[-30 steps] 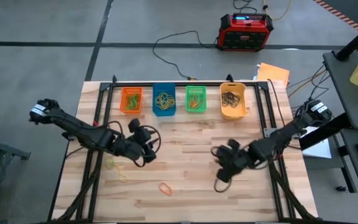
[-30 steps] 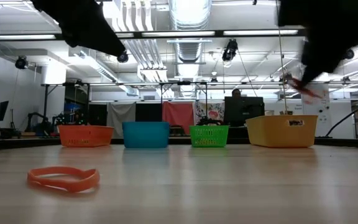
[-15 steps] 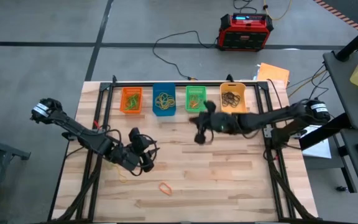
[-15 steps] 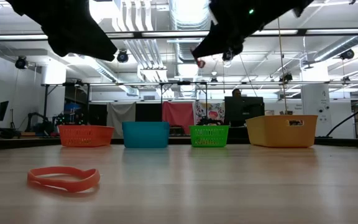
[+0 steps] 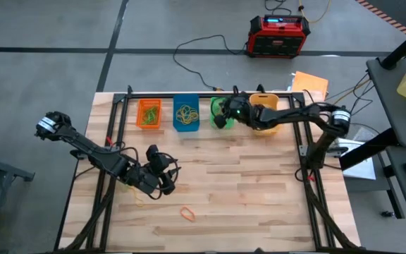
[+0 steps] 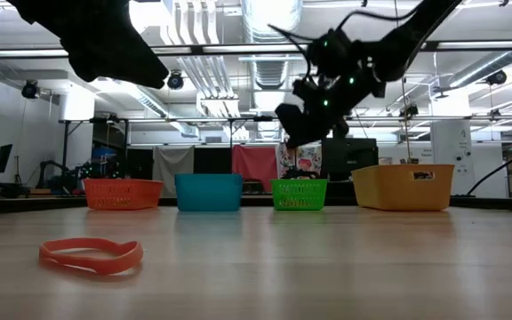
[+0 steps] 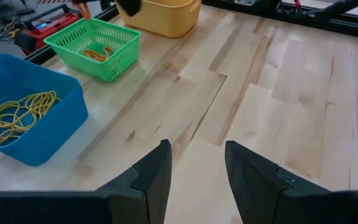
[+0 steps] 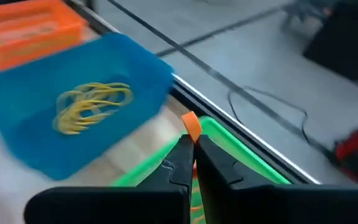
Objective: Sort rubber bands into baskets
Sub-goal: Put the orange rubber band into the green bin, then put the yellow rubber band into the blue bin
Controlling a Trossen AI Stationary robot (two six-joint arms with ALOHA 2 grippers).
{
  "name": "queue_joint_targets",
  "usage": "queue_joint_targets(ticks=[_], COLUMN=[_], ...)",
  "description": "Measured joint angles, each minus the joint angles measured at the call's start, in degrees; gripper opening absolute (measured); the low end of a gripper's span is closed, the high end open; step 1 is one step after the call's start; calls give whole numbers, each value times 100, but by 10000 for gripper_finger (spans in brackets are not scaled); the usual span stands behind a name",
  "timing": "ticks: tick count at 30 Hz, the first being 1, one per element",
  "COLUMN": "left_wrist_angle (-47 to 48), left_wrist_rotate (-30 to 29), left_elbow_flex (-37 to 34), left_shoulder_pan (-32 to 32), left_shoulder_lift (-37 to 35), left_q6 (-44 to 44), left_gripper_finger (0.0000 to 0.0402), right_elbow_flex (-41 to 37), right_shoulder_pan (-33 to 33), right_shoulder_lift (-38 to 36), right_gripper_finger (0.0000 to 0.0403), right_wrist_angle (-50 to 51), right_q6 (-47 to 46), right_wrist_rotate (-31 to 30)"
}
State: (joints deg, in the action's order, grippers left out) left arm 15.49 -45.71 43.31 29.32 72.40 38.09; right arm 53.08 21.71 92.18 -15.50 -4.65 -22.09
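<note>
Right gripper (image 8: 194, 155) fingers clamped on thin orange rubber band (image 8: 191, 124), poised above green plastic basket (image 8: 241, 158) for release. Left gripper (image 7: 194, 177) fingers apart, empty, low over wooden tabletop (image 7: 303, 93), yellow loops nearby.

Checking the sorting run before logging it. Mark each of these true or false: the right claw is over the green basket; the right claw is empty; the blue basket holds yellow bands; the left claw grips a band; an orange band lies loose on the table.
1. The right claw is over the green basket. True.
2. The right claw is empty. False: it is shut on an orange rubber band.
3. The blue basket holds yellow bands. True.
4. The left claw grips a band. False: it is open, nothing between its fingers.
5. An orange band lies loose on the table. True.
</note>
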Motion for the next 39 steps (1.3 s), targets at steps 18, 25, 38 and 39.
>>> queue_joint_targets(ticks=[18,25,38,39], left_wrist_angle=[13,15,886,1095], left_wrist_rotate=[-18,251,2889,3063], left_elbow_flex=[0,0,7,7], left_shoulder_pan=[0,87,282,308], left_shoulder_lift=[0,0,2,2], left_q6=[188,531,3353,3769], left_gripper_finger=[135,135,135,135], right_elbow_flex=[0,2,11,11], right_shoulder_pan=[308,306,-347,-427], right_shoulder_lift=[284,117,-698,-715], right_gripper_finger=[106,154,165,163], right_wrist_angle=[17,61,1116,1117], right_q6=[-688,-732,-578,-556], right_wrist_rotate=[153,504,1956,1958])
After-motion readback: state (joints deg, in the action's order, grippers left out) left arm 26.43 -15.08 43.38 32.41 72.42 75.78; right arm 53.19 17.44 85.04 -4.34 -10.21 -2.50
